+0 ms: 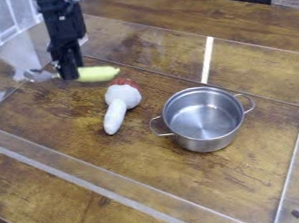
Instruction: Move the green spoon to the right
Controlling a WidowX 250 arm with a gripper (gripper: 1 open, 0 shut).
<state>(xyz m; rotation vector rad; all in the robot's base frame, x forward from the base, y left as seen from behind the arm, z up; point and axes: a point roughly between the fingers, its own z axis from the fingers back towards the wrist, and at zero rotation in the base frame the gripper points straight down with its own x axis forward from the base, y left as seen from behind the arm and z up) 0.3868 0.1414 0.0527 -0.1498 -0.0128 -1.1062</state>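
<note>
The green spoon (98, 74) lies across the left part of the wooden table, its yellow-green handle pointing right and its small silver bowl to the left. My black gripper (68, 73) comes straight down on the spoon near where the handle meets the bowl. Its fingers are closed around the spoon. The spoon sits a little farther back than the spot beside the white toy, and whether it is off the table I cannot tell.
A white mushroom-shaped toy (118, 106) with a reddish tip lies just right of and in front of the spoon. A steel pot (202, 117) stands farther right. Clear plastic walls (208, 59) fence the work area.
</note>
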